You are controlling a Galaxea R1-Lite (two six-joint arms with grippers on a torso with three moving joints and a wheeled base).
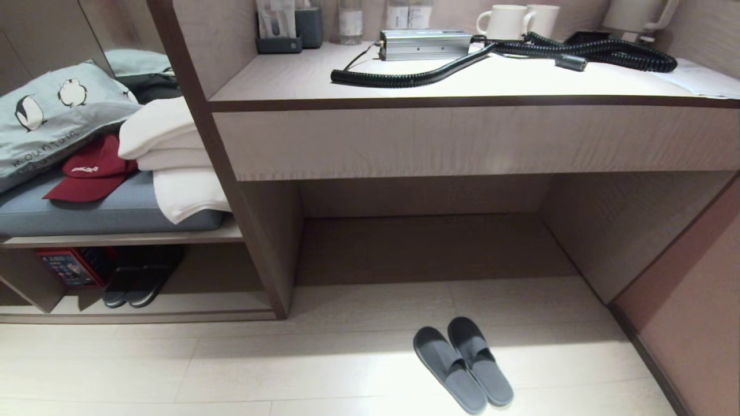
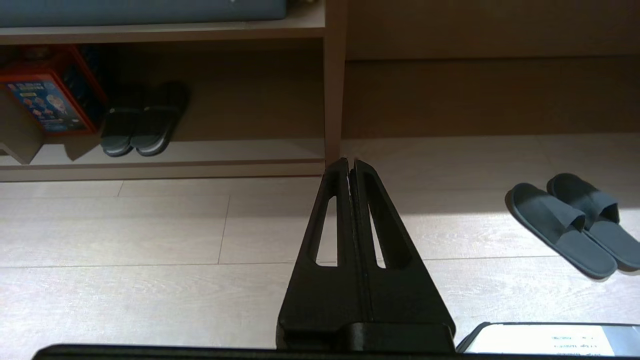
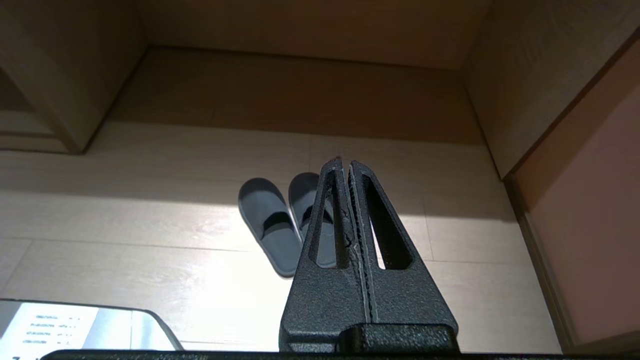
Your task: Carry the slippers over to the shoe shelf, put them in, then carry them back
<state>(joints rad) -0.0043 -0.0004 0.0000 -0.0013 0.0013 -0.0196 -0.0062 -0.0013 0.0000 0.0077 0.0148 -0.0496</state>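
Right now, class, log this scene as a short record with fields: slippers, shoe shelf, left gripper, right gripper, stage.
slippers: grey-blue pair side by side on the floor before the desk recess
shoe shelf: low cubby at left, holding a darker pair
left gripper: jaws shut, empty
right gripper: jaws shut, empty
stage: slippers on the floor, not held

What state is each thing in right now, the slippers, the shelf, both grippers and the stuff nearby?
Flat grey-blue fabric slippers: side by side on the floor, not held.
Low wood-grain shoe shelf: open, without the grey-blue pair.
Near-black slippers with white sole edges: inside the shelf.
Left gripper: shut, empty, above the floor.
Right gripper: shut, empty.
White towels: folded, stacked.
Red cap: lying on the cushion.
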